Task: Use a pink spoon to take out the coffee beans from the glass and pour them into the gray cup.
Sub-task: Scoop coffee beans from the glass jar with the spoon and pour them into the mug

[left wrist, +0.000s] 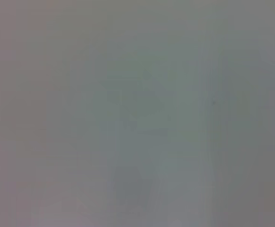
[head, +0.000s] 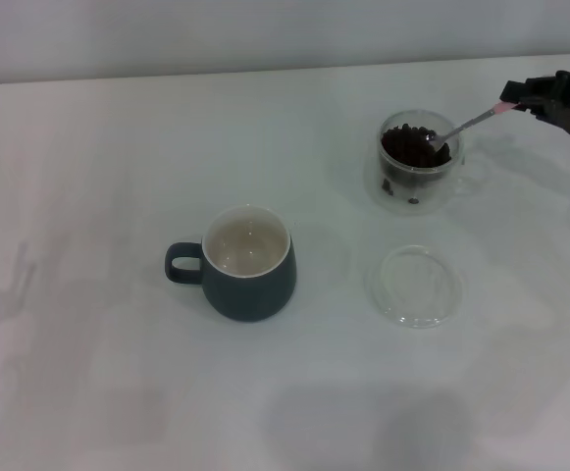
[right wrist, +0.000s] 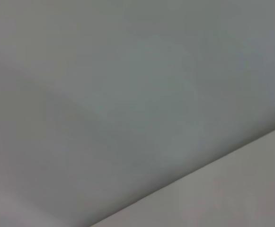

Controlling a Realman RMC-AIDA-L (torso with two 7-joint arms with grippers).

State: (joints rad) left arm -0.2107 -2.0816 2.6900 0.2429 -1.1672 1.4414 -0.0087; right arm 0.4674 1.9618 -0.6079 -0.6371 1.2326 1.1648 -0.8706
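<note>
The right end effector (head: pixel 522 101) pinches the light, thin pink spoon (head: pixel 461 126) by its slippery handle tip, bowl in the small clear glass's (head: pixel 417 162) dark coffee beans (head: pixel 410 147).

Place: a plain test bench or lab-style tabletop, not a furnished kitchen.
Surface: a bare white table (head: pixel 118 147) fills the head view.
Backdrop: a blank pale wall (head: pixel 265 29) runs just behind the table's far edge.
Wrist views: only featureless pale grey surface.
</note>
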